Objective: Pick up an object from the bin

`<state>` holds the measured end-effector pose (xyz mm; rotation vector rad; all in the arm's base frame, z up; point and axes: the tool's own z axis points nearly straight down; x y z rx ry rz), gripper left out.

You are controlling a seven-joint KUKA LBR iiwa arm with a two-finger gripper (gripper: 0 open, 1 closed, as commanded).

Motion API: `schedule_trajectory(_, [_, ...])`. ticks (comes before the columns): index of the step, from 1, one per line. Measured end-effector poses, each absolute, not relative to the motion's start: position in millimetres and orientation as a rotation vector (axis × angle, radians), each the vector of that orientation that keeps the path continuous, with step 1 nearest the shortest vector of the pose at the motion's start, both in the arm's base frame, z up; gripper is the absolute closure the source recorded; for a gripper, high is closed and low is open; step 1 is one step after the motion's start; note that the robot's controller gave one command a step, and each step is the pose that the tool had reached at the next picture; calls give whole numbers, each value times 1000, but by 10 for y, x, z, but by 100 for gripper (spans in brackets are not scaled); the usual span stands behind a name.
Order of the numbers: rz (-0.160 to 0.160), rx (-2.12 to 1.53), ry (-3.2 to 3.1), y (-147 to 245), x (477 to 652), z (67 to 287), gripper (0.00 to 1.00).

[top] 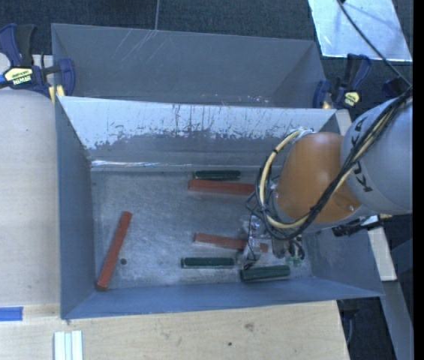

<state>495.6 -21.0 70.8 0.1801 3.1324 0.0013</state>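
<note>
Gripper: low over the floor of the bin [73, 223] at about 4 o'clock; I read the gripper [254, 247] as set down among the sticks there. I cannot tell whether it is released or clenched.
Arm: the arm [309, 182] comes in from 3 o'clock, its orange cover and looped cables hanging above the corner.
Nearest things: short red stick [215, 240], its right end touching or just beside the gripper at 9 o'clock; near green stick [266, 274] just beside it at 5 o'clock, against the front wall; middle green stick [208, 262] near at 8 o'clock.
Likely target: one of these three; I cannot say which. Nothing is seen lifted.
Why here: my guess is that three sticks close together give the best odds.
Risk: the front wall is close, so the near green stick may be awkward to get at.
Others: long red stick [114, 250] alone at 8 o'clock, tilted; far green stick [215, 175] and far red stick [219, 188] side by side at 12 o'clock.
Surface: blue-grey paint, floor scuffed pale, back wall streaked with scratches.
Room: dark floor [196, 6] beyond the bin at 12 o'clock.
</note>
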Motion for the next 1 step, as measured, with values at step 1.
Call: schedule_trajectory(1, [0, 250, 3121, -247, 4967, 2137, 100])
